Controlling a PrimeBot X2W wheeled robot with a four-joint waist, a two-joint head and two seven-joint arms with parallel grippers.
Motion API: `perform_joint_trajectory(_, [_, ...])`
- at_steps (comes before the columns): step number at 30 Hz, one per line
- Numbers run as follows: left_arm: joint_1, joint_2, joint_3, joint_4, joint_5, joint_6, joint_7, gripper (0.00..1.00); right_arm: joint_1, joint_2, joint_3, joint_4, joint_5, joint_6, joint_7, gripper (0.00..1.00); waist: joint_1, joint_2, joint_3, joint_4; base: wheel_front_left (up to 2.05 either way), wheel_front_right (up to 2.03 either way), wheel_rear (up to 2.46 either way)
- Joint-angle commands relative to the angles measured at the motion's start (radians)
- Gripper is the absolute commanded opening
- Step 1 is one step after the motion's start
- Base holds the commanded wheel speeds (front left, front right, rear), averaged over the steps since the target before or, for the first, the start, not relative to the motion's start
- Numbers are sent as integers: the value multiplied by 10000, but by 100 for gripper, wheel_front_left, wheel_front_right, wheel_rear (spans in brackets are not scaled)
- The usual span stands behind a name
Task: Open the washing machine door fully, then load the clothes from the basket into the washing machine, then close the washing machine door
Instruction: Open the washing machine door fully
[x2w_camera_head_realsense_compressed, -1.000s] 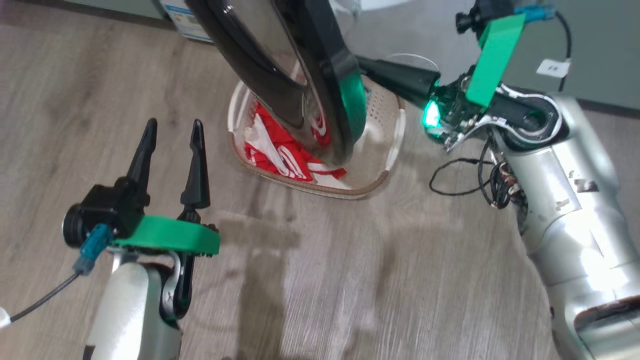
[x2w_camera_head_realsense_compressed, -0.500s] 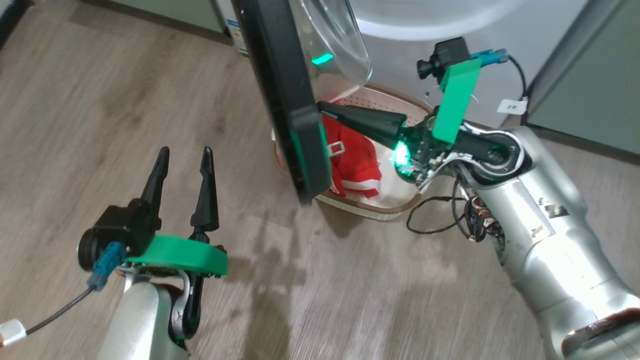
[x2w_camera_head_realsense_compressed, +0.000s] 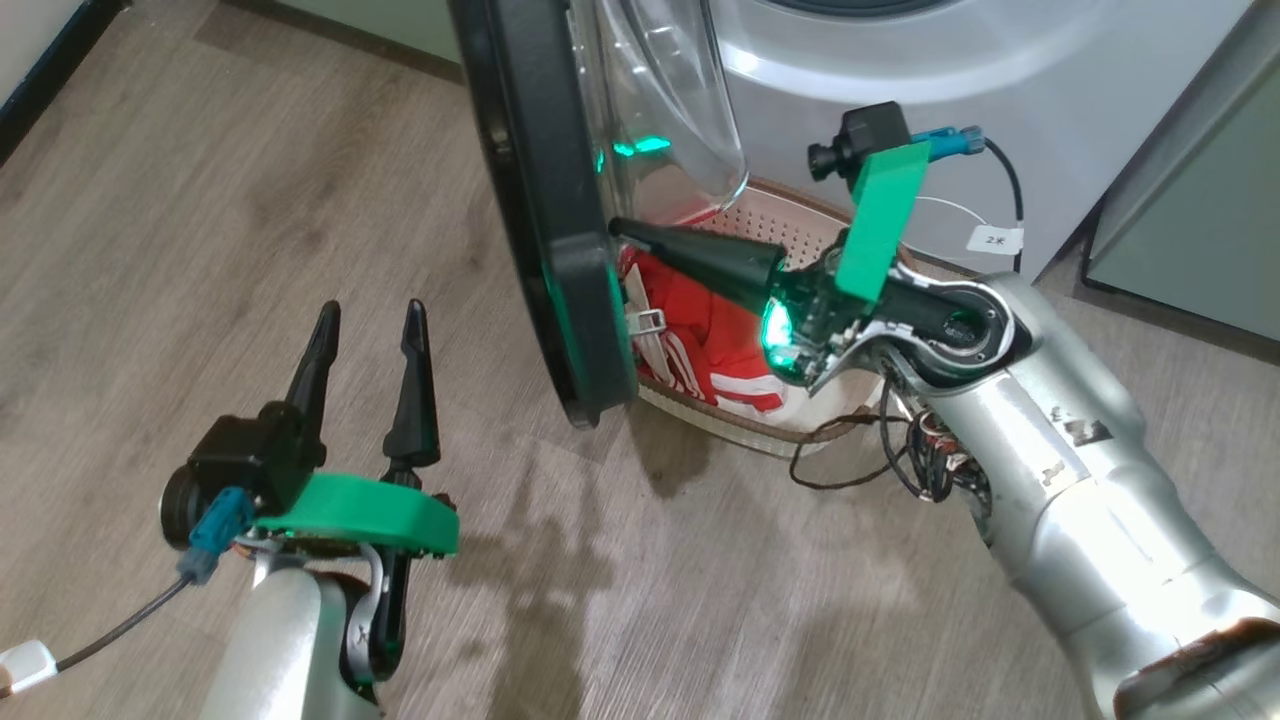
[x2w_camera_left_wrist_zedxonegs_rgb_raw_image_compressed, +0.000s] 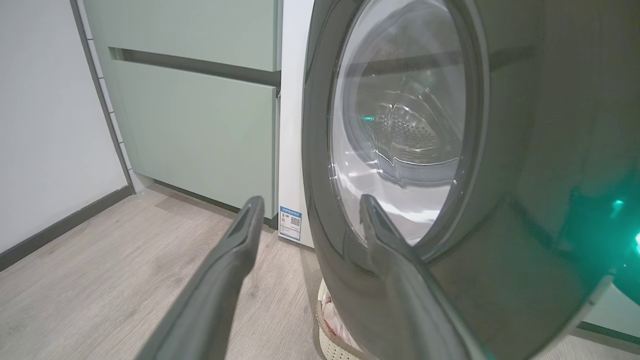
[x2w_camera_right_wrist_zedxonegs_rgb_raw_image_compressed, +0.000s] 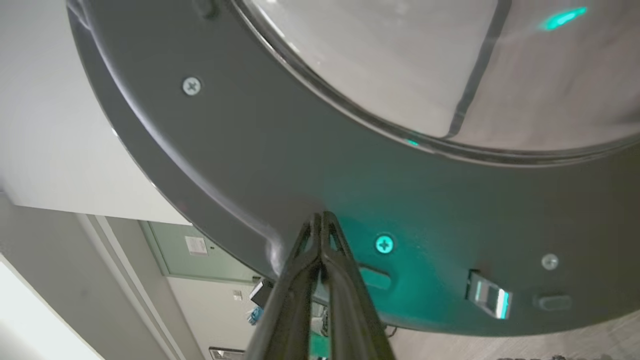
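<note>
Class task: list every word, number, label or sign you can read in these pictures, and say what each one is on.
"2" followed by a character too small to make out: white tag hanging by the washer.
Blue sticker low on the washer's front, with a QR code: print too small to read.
Pale label on a green cabinet: blurred, unreadable.

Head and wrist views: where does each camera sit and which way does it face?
Head: from the head, looks down at the washing machine door, the basket, the clothes; left gripper and right gripper show.
Left wrist: on the left arm, facing the door's outer glass; spread fingers show.
Right wrist: on the right arm, facing the door's inner ring; closed fingers show.
All three share the door.
</note>
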Motion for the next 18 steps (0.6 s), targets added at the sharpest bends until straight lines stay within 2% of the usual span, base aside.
perform_joint_trajectory(1, [-58,147,281,-287,-42,60,-49,100,-5,217,-77,-387,129,8,-132,0,1,-1,-20,-13,0,0,0])
perform_joint_trajectory(7, [-40,147,377,-257,-33,61,-49,100,933,-247,-872,-1418,274,8,-827,0,1,-1,-135,-133,0,0,0])
perform_joint_trajectory(8, [-33,147,403,-247,-17,59,-49,100,1163,-336,-1083,-1681,286,8,-1022,35,1,-1,-172,-168,0,0,0])
perform_joint_trajectory(9, [-23,147,432,-239,-4,56,-49,100,1420,-418,-1277,-1958,294,8,-1197,93,1,-1,-199,-204,0,0,0])
perform_joint_trajectory(10, [-6,147,473,-235,10,58,-49,100,1701,-491,-1483,-2222,283,8,-1420,100,1,-1,-239,-256,0,0,0])
perform_joint_trajectory(18, [105,147,651,-154,118,-14,-49,100,4302,-904,-2683,-4126,-94,8,-2894,100,1,-1,-505,-510,0,0,0])
